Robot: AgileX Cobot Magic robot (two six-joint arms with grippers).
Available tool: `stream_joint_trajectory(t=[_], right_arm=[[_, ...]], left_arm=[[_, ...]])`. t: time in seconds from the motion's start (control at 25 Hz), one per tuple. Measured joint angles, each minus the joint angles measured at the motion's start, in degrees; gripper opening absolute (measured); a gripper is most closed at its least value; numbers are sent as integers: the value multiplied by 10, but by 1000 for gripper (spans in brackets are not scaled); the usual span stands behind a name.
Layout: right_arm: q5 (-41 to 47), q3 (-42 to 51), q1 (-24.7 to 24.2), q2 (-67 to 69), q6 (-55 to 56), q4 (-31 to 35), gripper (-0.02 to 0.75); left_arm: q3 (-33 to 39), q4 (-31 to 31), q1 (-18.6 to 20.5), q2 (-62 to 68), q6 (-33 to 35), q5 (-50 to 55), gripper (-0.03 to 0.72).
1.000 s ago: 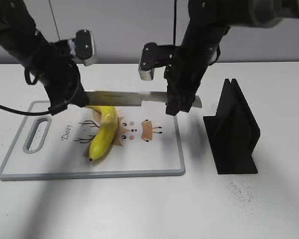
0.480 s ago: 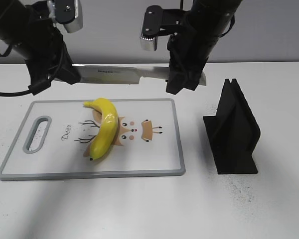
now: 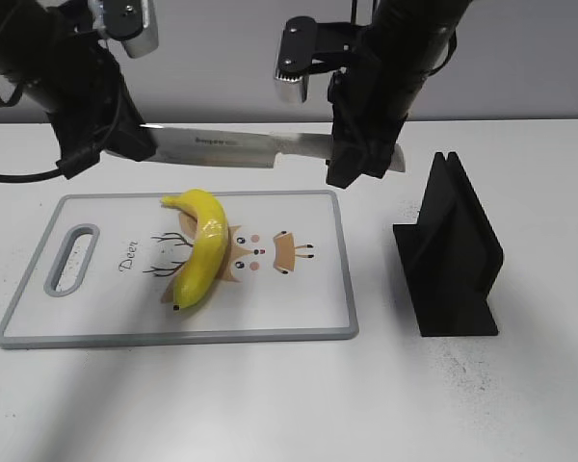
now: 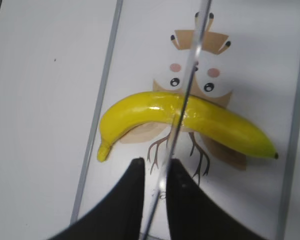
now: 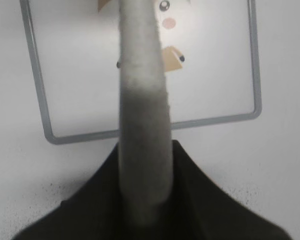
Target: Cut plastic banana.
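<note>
One knife (image 3: 233,147) is level above the board: the left gripper (image 3: 125,146) is letting go of the blade's tip end, the right gripper (image 3: 358,159) clamps its grey handle. Below, the plastic banana (image 3: 200,248) lies uncut on the cutting board (image 3: 308,313)

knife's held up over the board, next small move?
Probably open the left gripper further to let go of the blade, while the right one keeps the knife. It hangs level, clear above the plastic banana, which looks uncut on the cutting board. The left wrist view shows the blade already lined up across the banana's middle.
</note>
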Motion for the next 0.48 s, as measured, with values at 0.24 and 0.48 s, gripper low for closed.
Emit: stream_joint_trajectory(t=[0.24, 0.48], right_arm=[[12, 2, -10, 0, 22, -29, 162], [12, 2, -10, 0, 23, -29, 162]], left_arm=[[0, -2, 7, -4, -10, -1, 429], [0, -24, 7, -4, -12, 12, 544]])
